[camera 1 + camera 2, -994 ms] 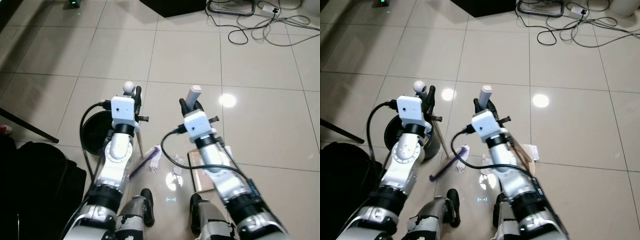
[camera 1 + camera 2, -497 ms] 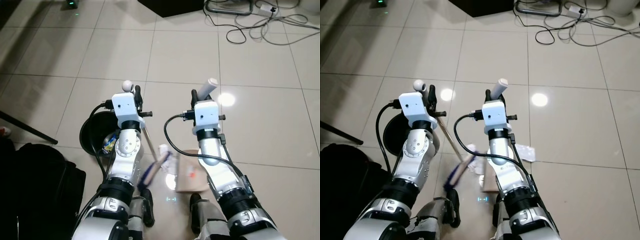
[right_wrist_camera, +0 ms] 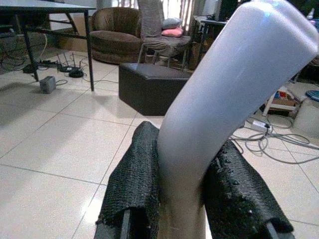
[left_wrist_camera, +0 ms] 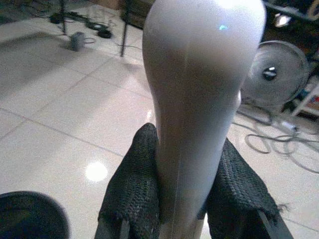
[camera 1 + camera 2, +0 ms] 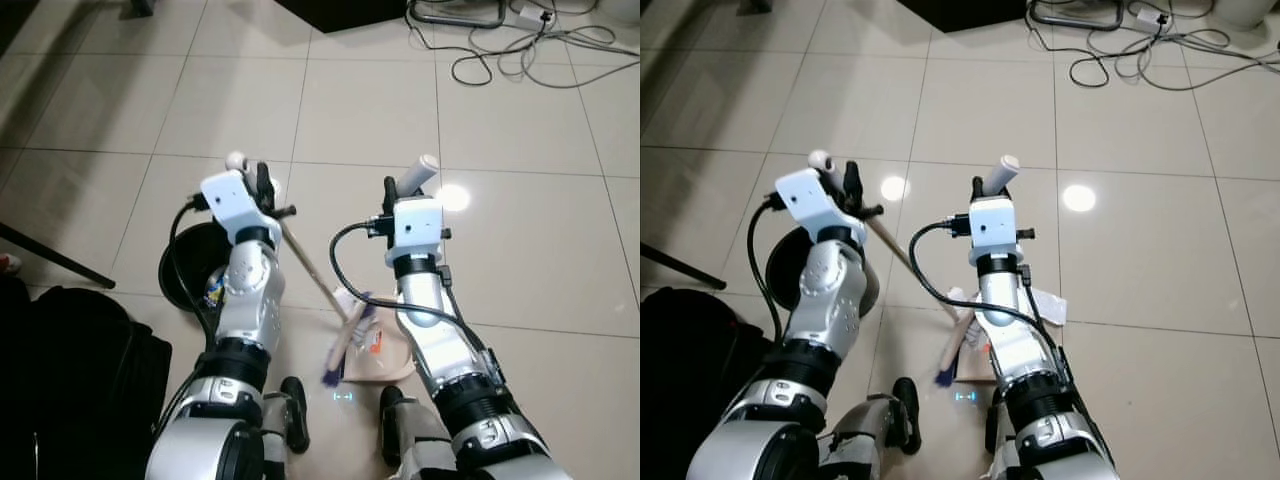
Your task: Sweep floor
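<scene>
Gripping the broom [image 5: 318,288] handle, the left gripper [image 4: 182,179] angles its bristles low at centre frame onto the dustpan [image 5: 378,357]; the right gripper [image 3: 187,181] pinches the dustpan's handle, apparently upright.

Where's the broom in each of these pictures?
Left eye view: broom slants from left gripper down to centre floor.
Right eye view: broom, same central slant.
Left wrist view: its pale grip between the jaws.
Right wrist view: dustpan handle instead.
Shared landmark: black bin.
</scene>
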{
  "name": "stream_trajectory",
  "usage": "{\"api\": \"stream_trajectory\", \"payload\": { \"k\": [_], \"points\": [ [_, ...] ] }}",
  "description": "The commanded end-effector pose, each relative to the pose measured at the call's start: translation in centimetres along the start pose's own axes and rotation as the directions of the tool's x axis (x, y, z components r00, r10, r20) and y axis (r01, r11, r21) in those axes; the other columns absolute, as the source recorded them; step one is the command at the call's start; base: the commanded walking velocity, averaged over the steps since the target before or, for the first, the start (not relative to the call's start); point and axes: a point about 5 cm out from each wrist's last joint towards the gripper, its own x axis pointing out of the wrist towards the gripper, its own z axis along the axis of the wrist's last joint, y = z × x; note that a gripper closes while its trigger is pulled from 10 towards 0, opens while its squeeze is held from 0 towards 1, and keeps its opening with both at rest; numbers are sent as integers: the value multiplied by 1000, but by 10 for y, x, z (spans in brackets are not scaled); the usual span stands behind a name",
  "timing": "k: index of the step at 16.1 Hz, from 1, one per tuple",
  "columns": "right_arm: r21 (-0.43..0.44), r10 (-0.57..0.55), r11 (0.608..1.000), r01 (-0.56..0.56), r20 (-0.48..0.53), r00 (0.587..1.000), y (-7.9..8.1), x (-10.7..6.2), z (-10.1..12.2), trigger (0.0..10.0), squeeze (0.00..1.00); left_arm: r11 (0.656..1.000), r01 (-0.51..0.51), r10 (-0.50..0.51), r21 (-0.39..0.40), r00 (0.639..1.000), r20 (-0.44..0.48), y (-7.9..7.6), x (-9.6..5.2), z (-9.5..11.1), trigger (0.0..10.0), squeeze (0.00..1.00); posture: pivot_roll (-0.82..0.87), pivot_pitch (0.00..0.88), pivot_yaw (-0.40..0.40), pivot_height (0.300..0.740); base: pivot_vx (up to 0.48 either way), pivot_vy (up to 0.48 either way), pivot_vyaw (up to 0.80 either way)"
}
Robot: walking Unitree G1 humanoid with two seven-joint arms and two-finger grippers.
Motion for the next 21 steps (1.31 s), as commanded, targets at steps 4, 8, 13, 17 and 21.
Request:
{"api": "stream_trajectory", "payload": {
  "k": [4, 8, 13, 17, 21],
  "points": [
    [34, 10, 999, -11, 28, 1000, -6, 5, 5, 10000, 0, 976, 216, -219, 41, 967, 127, -10, 13, 42, 10000, 0, 13, 242, 71, 740, 0, 0, 0],
    [30, 3, 1000, -4, 41, 999, -19, 8, 8, 10000, 0, 929, 301, -340, 215, 924, 175, 7, 20, 75, 10000, 0, 12, 194, 60, 740, 0, 0, 0],
    [71, -62, 996, 58, 58, 996, -48, -8, 15, 10000, 0, 878, 275, -351, 392, 927, 135, 48, 7, 88, 10000, 0, -6, 106, 63, 740, 0, 0, 0],
    [126, -103, 988, 90, 104, 989, -69, -23, 48, 10000, 0, 861, 257, -310, 438, 949, 52, 73, -21, 73, 10000, 0, -28, 81, 63, 740, 0, 0, 0],
    [162, -141, 980, 118, 142, 980, -92, -26, 87, 10000, 0, 843, 208, -232, 496, 973, -13, 95, -47, 64, 10000, 0, -34, 66, 69, 740, 0, 0, 0]
  ]
}}
